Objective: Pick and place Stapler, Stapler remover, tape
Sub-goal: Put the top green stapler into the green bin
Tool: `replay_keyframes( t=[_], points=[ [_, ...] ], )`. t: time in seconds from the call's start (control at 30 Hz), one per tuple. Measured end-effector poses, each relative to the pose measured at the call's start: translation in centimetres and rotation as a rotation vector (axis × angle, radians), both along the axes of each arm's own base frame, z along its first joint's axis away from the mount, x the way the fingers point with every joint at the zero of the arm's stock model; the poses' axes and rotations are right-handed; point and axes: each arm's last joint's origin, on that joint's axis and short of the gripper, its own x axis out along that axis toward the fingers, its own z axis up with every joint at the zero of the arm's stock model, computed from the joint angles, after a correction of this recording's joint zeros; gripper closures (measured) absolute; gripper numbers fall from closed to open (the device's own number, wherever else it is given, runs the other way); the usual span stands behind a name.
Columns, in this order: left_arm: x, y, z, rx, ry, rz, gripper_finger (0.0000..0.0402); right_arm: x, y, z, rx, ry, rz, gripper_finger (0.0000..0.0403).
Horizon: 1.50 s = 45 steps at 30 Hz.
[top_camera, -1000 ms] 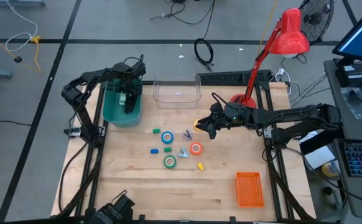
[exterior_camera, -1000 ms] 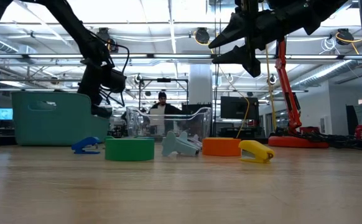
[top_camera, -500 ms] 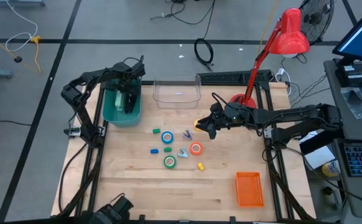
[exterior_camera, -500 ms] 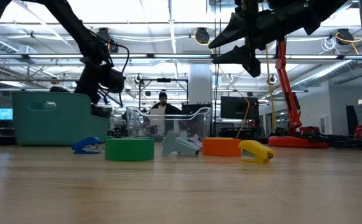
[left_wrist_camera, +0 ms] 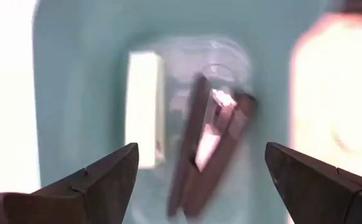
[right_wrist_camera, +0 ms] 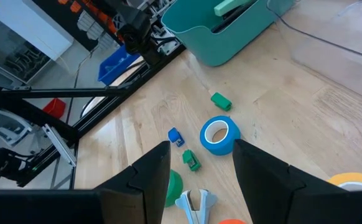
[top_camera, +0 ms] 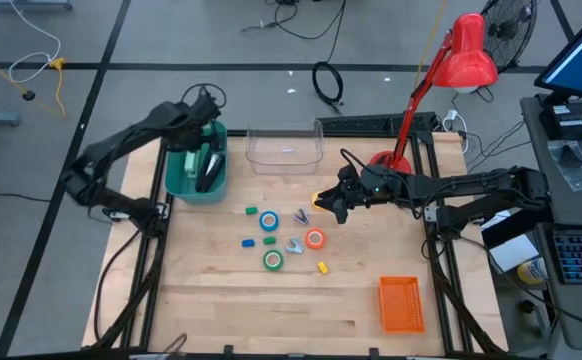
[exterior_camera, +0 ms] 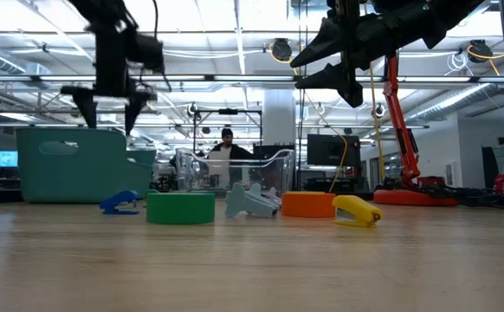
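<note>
Workshop table, sorting under way: we see a dark stapler lying in the teal bin.
Our left gripper hangs spread above it; right gripper hovers part-open, empty; blue tape, green tape, orange tape remain on the table.

The pale wooden table carries a teal plastic bin at its far left corner. Just right of the bin stands a clear plastic box. Toward the near side from that box lies a cluster: a blue tape roll in its middle, a small green block just to its left, a small blue block and another green block on its near side, a green tape roll nearer still, an orange tape roll to its right, a grey staple remover between them, and a yellow piece beyond. An orange mesh tray lies well apart, near the right front corner.
</note>
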Motion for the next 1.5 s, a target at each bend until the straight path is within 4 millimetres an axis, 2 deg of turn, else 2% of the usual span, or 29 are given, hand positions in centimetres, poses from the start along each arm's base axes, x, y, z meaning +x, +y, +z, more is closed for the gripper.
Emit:
replay_keyframes(
  t=[0.2,0.47,0.7,0.9,1.07,1.2,1.4,1.5],
  points=[
    [1.1,-4.5,3.2,0.134,-0.139,-0.119,0.0044,0.0,0.0,0.0,0.0,0.0,0.0,0.0236],
    [4.2,-9.1,4.1,0.177,-0.272,-0.302,0.005,0.0,0.0,0.0,0.0,-0.001,0.0,0.0236],
    [7.9,-12.9,3.7,0.212,-0.348,-0.477,0.005,0.0,0.0,0.0,0.0,0.0,0.0,0.0236],
    [11.0,-15.5,1.4,0.182,-0.308,-0.606,0.005,0.0,0.0,0.0,0.0,-0.001,0.0,0.0236],
    [12.8,-16.8,-1.0,0.141,-0.212,-0.724,0.005,0.0,0.0,0.0,0.0,-0.001,0.0,0.0236],
    [14.0,-17.1,-2.5,0.094,-0.178,-0.839,0.005,0.0,0.0,0.0,0.0,-0.001,0.0,0.0236],
    [15.4,-16.5,-4.6,0.089,-0.109,-0.952,0.005,0.0,0.0,0.0,0.0,-0.001,0.0,0.0236],
    [15.6,-15.8,-4.9,0.078,-0.099,-0.996,0.005,0.0,0.0,0.0,0.0,-0.001,0.001,0.0236]
  ],
)
